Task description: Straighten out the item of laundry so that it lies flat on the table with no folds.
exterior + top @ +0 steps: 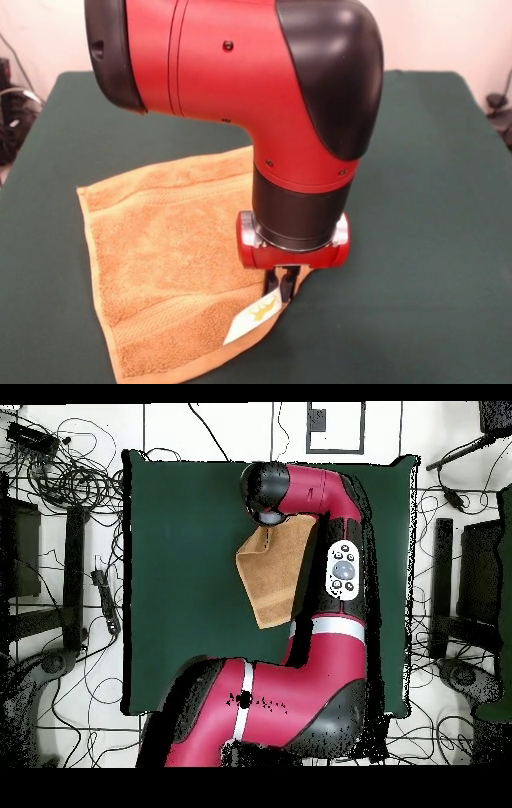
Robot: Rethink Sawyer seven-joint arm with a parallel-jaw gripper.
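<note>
The golden-tan towel (168,264) lies on the dark green table (432,240), spread out to the left of my gripper, with woven border bands across it. Its right edge is lifted and drawn in toward the gripper. My gripper (282,285) hangs from the red wrist at the towel's near right corner, shut on the towel's edge just above the white tag printed in yellow (254,314). In the overhead view the towel (275,574) shows as a tan patch beside the red arm (320,614) on the table (180,584). The arm's head hides the gripper there.
Cables and dark equipment (60,474) lie on the floor around the table. More cables and gear (16,112) sit past the table's side edges. The arm's big elbow (240,72) hides the table's far middle in the front view.
</note>
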